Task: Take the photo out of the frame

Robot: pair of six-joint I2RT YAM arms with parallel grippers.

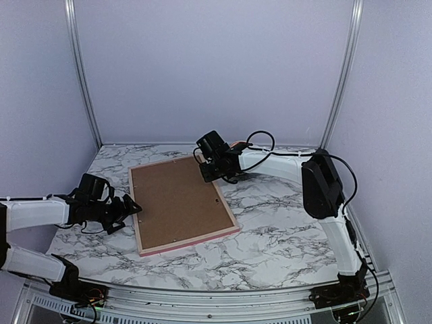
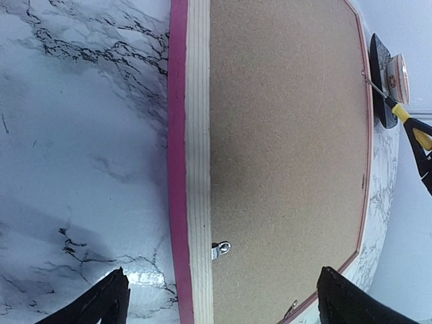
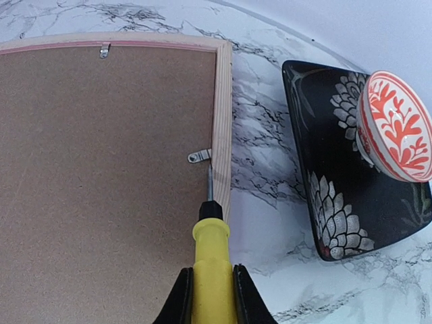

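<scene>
The frame (image 1: 189, 241) lies face down on the marble table, pink border outside and pale wood rim (image 3: 223, 101) up. Its brown backing board (image 1: 177, 199) covers the photo, which is hidden. My right gripper (image 3: 212, 270) is shut on a yellow-handled screwdriver (image 3: 212, 243). The screwdriver's metal tip rests at the inner edge of the frame's far right rim, just below a small metal clip (image 3: 199, 156). My left gripper (image 2: 223, 270) stands open, low over the frame's left side, straddling the rim (image 2: 197, 135) and another clip (image 2: 221, 249).
A black floral dish (image 3: 337, 169) with a red-and-white patterned bowl (image 3: 397, 127) on it sits just right of the frame's far corner, close to the right arm (image 1: 270, 162). A third clip (image 3: 104, 50) sits on the far rim. White walls enclose the table.
</scene>
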